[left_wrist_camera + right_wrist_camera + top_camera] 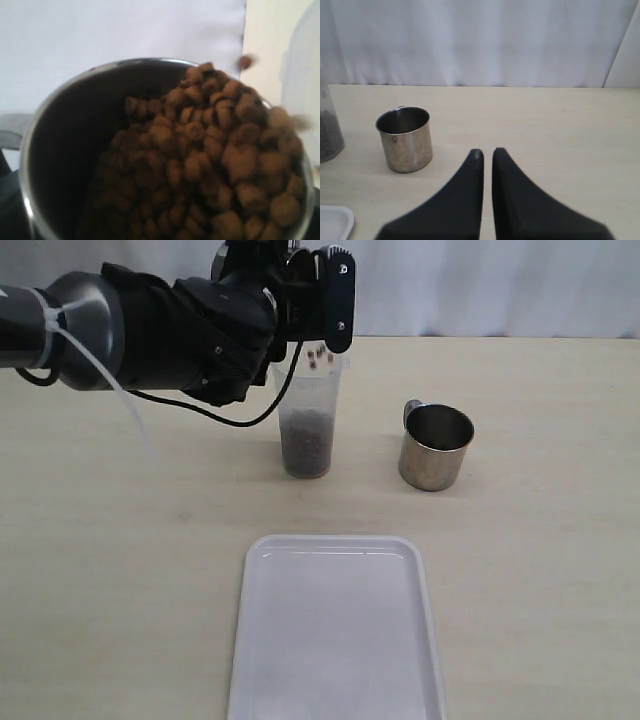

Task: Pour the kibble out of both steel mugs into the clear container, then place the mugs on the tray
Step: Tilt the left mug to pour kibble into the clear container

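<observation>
Left fingers (340, 310) clamp the tilted steel mug (75, 150), kibble (215, 150) falling into the clear container (306, 430); right fingers (472, 180) closed, empty. Second mug (435, 450), at the container's 3 o'clock: likely rigid, slick, light; pinch its wall.

The pale counter (120, 570) carries three items. The container (315, 395) stands upright at rear centre, partly filled with kibble (306, 448). A mug (435, 447) stands upright to its right, apart. The tray (335, 640) lies flat in front.
</observation>
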{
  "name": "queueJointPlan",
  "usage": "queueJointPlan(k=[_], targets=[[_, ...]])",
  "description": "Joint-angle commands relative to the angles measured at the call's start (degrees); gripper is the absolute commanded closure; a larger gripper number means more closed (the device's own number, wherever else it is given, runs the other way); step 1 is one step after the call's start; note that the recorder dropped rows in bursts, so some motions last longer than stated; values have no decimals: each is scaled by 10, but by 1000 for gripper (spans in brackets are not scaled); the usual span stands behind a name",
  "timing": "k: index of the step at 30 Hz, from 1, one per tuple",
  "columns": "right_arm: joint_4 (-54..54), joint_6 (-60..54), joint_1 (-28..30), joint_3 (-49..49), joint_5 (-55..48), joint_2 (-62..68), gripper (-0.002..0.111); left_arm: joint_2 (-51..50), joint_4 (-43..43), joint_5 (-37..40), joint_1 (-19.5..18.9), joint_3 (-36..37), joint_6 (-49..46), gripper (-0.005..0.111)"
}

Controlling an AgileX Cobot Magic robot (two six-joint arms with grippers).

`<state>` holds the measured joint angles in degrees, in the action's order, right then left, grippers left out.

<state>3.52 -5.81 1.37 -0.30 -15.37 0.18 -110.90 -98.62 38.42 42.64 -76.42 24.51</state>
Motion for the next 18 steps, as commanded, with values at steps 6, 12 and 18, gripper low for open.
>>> queueJointPlan(k=[6,12,18], targets=[[5,1,-2,3,1,-2,103,5,-13,14,-1,-11,-52,107],[5,1,-2,3,1,-2,103,5,-13,14,-7,-11,-90,107],[5,1,-2,3,1,-2,103,5,-13,4,-7,-11,-147,107]])
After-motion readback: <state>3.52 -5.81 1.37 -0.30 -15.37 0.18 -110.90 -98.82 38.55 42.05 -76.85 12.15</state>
